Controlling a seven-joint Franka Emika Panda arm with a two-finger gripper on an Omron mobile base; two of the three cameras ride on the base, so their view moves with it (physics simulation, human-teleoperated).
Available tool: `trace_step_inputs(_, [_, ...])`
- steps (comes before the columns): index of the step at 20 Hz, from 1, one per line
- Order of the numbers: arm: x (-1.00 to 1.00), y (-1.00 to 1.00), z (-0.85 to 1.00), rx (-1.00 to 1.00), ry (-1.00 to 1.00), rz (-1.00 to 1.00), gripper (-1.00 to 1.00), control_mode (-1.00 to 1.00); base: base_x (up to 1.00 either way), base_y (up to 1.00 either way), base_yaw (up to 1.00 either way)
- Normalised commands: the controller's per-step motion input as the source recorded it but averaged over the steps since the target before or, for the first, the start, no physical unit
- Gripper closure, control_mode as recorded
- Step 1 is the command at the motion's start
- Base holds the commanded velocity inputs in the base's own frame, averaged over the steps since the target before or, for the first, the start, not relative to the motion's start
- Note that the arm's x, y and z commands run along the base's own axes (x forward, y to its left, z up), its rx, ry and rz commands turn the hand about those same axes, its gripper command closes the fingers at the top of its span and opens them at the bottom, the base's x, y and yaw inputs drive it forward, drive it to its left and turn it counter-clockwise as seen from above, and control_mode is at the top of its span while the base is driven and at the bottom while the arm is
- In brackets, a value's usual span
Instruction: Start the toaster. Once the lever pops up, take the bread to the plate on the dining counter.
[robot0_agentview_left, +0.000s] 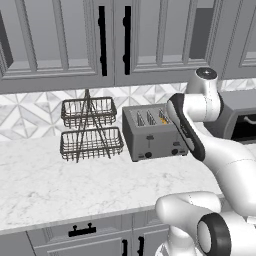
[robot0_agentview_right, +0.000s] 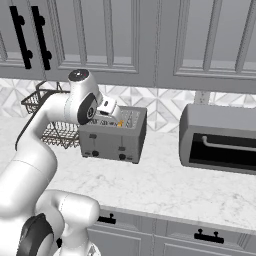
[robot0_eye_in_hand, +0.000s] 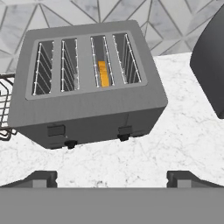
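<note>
The toaster (robot0_eye_in_hand: 89, 83) stands on the desk (robot0_agentview_left: 60, 185) near the back wall, with its levers and knobs facing the front edge. The bread (robot0_eye_in_hand: 103, 73) sits deep in one of its slots, the third from the left as the hand view shows it. Only a thin orange strip of it shows, and its lever is already down, so it is being toasted.

The tool (robot0_eye_in_hand: 112, 177) hangs in the air over the desk, in front of the toaster and a bit above it. Its fingers are spread wide and pinch nothing. It looks down at the slots and the two levers, likely waiting for the pressed lever (robot0_eye_in_hand: 125, 130) to pop up.

A wire basket rack (robot0_agentview_left: 91, 129) stands just beside the toaster on one side. A dark oven box (robot0_agentview_right: 217, 139) stands on the other side, a little apart.
</note>
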Motion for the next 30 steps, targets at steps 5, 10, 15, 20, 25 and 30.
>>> trace_step_inputs(5, [0.0, 0.0, 0.0, 0.0, 0.0, 0.0, -1.0, -1.0, 0.0, 0.0, 0.0])
trace_step_inputs(10, [0.0, 0.0, 0.0, 0.0, 0.0, 0.0, -1.0, -1.0, 0.0, 0.0, 0.0])
trace_step_inputs(15, [0.0, 0.0, 0.0, 0.0, 0.0, 0.0, -1.0, -1.0, 0.0, 0.0, 0.0])
trace_step_inputs(20, [0.0, 0.0, 0.0, 0.0, 0.0, 0.0, -1.0, -1.0, 0.0, 0.0, 0.0])
trace_step_inputs(25, [0.0, 0.0, 0.0, 0.0, 0.0, 0.0, -1.0, -1.0, 0.0, 0.0, 0.0])
trace_step_inputs(30, [0.0, 0.0, 0.0, 0.0, 0.0, 0.0, -1.0, -1.0, 0.0, 0.0, 0.0])
